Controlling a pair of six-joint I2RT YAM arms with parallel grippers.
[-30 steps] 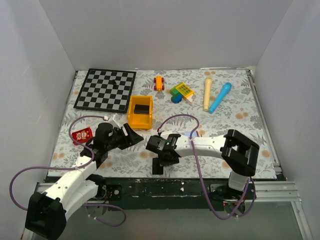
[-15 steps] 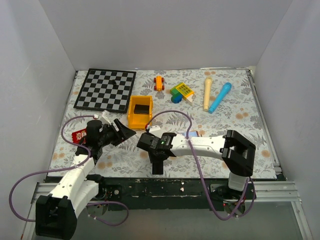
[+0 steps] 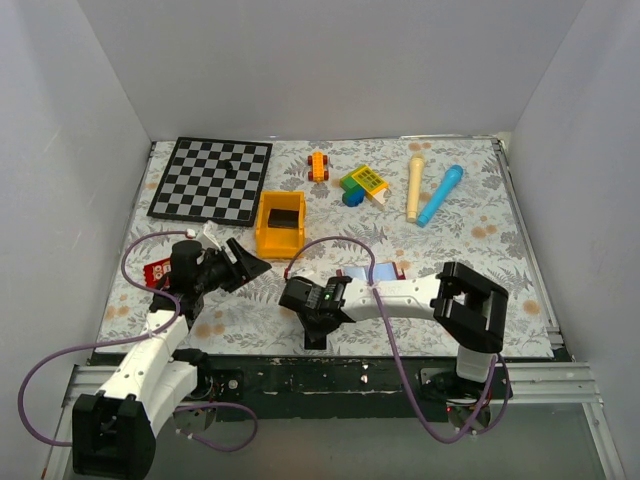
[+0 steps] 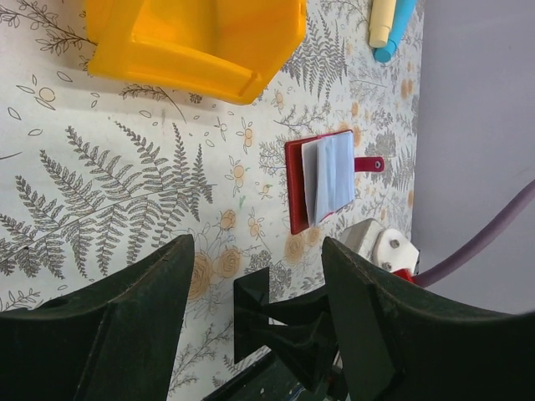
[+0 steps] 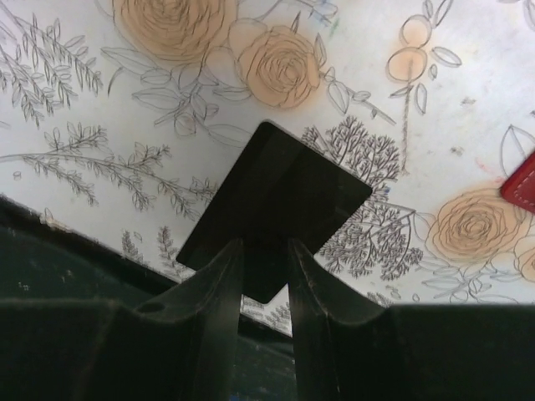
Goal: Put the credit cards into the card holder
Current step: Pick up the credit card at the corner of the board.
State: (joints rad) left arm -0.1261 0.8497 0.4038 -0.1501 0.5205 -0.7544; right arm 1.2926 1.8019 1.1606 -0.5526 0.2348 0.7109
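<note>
Far L: chessboard lies flat at back-left corner of tabletop. Red packet near L edge, partly hidden by L arm.

L pincer: spread wide, nothing btw fingers, held above tabletop near front-left corner of yellow bin. Bin upright, opening up.

Centre, near edge: one black card lies flat at tabletop's front edge, set diagonally in R wrist view. R pincer is directly over it. Its fingers stand narrowly apart, tips over card's near corner. Card is wider than the gap. Cannot tell whether tips press or grip it. No other card made out.

Back row: orange toy car, then green/yellow block toy.

Card holder: lying open on tabletop, maroon cover down, pale blue pocket up, snap tab sticking out on one side. Sits just behind R forearm, R of bin, apart from card.

Back R: cream stick and blue marker, side by side, ends close together.
</note>
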